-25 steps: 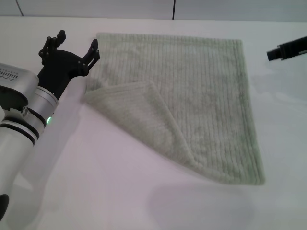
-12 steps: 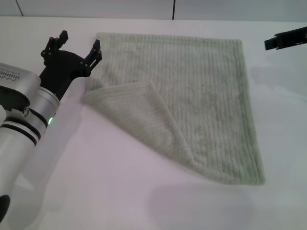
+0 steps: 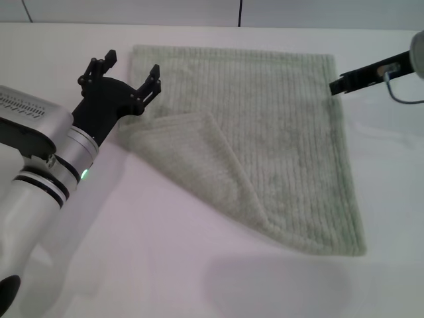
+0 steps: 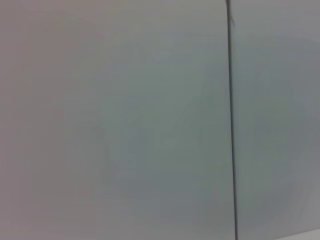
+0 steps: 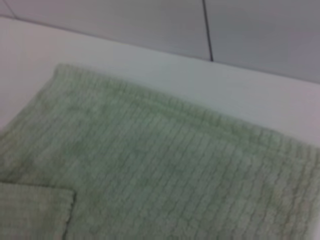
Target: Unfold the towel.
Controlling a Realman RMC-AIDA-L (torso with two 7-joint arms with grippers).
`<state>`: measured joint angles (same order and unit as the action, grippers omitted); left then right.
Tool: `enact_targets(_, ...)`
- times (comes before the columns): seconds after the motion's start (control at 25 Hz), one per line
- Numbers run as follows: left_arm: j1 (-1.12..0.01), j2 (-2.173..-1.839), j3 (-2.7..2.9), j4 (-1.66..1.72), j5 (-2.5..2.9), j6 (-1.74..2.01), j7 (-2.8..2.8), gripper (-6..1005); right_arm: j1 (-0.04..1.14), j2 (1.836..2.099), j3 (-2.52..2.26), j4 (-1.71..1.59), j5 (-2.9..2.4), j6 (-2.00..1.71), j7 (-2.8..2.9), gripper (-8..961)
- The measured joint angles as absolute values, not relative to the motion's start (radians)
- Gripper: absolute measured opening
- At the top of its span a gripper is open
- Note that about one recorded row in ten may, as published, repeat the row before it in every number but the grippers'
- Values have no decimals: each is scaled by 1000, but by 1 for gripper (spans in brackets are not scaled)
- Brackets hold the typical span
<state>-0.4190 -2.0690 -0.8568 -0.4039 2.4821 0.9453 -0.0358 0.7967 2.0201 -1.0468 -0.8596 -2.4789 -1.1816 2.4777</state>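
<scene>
The towel (image 3: pixel 265 132), pale sage-green ribbed terry with a hemmed edge, lies flat toward the far edge of the white counter (image 3: pixel 152 265), its near-left corner folded over onto itself, with bare counter along the near edge and both sides. The left claw (image 3: pixel 126 79) hovers spread wide over the towel's far-left corner. The right claw (image 3: pixel 351 79) reaches in at the towel's far-right corner; I cannot tell how its fingers stand.

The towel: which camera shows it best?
The head view: it shows the whole towel on the table, one corner folded over, the open left gripper above its edge. The right wrist view shows only part; the left wrist view shows none.
</scene>
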Motion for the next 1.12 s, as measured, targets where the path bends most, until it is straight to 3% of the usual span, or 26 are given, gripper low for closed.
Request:
enact_targets(0.8,-411,-2066,-871,-420,2491,946,-35,851,778,2026,-1083,-802,-2480,-1135,2478,-1)
enact_targets(1.12,-422,-2029,-948,-575,2609,758,-26,851,781,2027,-1080,-805,-2477,-1142,2481,-1)
